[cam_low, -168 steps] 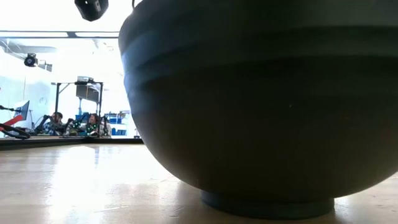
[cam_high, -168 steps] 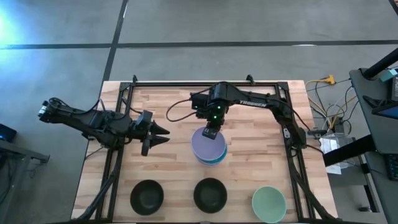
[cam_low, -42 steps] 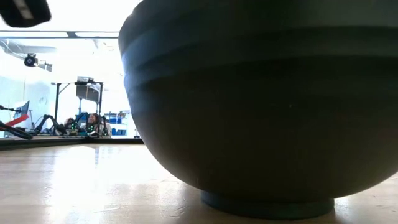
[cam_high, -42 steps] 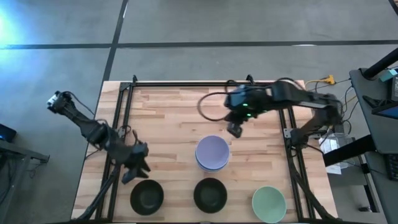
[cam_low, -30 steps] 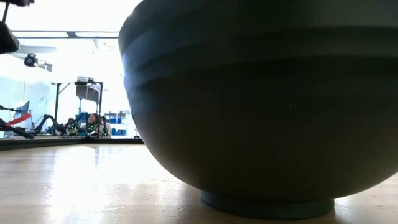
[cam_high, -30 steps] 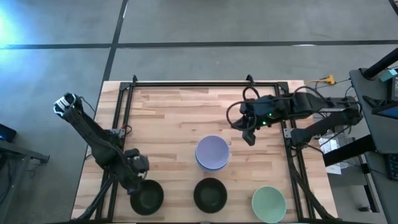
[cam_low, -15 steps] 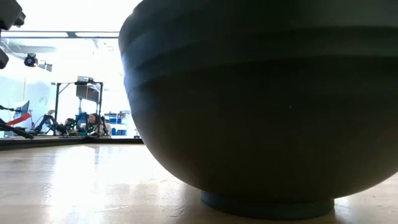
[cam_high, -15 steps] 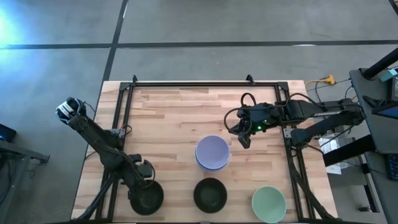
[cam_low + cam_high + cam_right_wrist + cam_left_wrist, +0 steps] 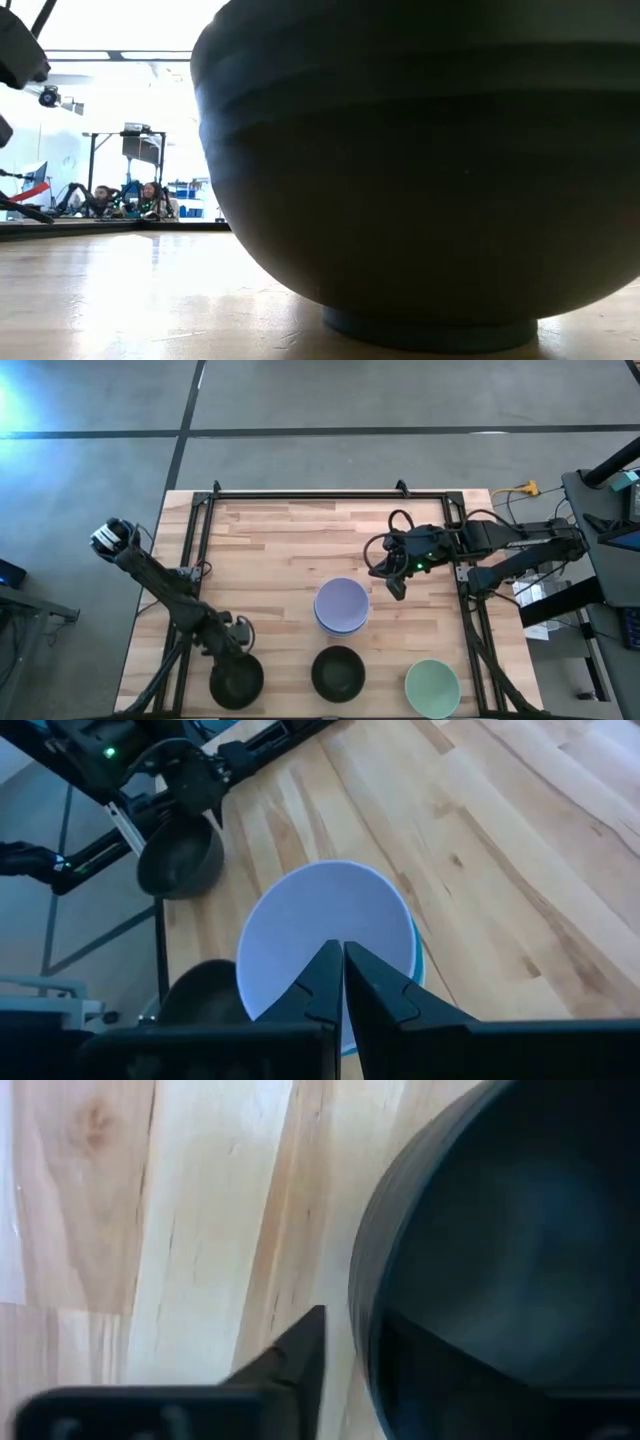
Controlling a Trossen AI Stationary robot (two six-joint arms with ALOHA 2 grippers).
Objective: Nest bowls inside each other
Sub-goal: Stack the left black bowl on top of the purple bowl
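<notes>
The left gripper (image 9: 237, 653) is closing its jaws on the left black bowl's (image 9: 236, 680) rim; right gripper (image 9: 394, 586) jaws together.

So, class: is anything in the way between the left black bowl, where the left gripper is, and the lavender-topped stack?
Nothing visible. Bare table separates the left black bowl from the stack. The other black bowl sits nearer the front edge, off that path. The left gripper straddles the bowl's rim.

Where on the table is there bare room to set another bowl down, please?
The far half of the table, behind the lavender-topped stack, is bare wood. The near edge is crowded: two black bowls, a pale green bowl, and the left gripper.
</notes>
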